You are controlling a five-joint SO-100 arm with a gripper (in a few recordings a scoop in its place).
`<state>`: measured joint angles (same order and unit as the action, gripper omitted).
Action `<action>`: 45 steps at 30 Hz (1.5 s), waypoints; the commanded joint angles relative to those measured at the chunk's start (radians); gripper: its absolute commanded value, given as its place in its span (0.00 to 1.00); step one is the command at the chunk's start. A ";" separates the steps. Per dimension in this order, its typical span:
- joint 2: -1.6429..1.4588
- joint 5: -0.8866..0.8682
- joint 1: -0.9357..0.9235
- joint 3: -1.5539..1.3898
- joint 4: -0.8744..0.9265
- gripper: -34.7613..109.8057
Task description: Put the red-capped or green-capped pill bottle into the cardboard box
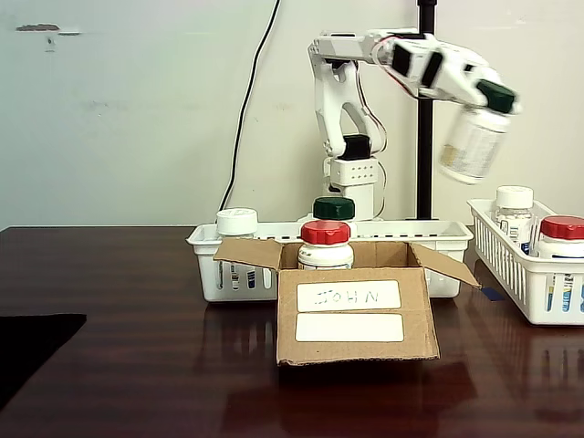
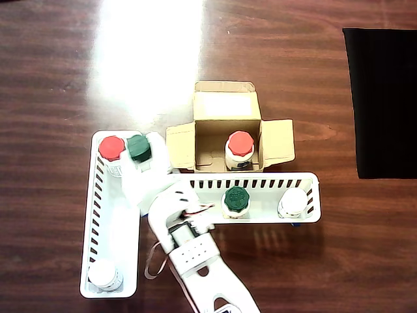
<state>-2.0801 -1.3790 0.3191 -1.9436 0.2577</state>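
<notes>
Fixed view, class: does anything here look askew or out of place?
Yes. The green-capped bottle hangs tilted in the air, gripped by the hand above the right basket, while the other bottles stand upright. The cardboard box has a handwritten label that looks upside down.

Dark wooden table (image 1: 137, 365): cardboard box (image 1: 356, 324), two white baskets (image 1: 429, 239) (image 1: 525, 265), black mat (image 1: 32, 342).
</notes>
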 commanded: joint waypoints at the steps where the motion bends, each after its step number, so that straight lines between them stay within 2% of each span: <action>1: -0.046 -0.029 -0.135 0.109 0.015 0.24; 10: 0.207 -0.052 -0.322 0.118 -0.170 0.24; 24: 0.411 0.086 -0.308 0.287 -0.212 0.25; 29: 0.379 0.089 -0.302 0.247 -0.212 0.27; 32: 0.362 0.072 -0.305 0.206 -0.207 0.35; 40: 0.265 0.052 -0.299 0.095 -0.169 0.73; 43: 0.219 0.058 -0.298 0.097 -0.100 0.80; 45: 0.152 0.058 -0.296 0.103 -0.012 0.81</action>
<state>-1.7503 -1.3131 0.0153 -1.8500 0.1626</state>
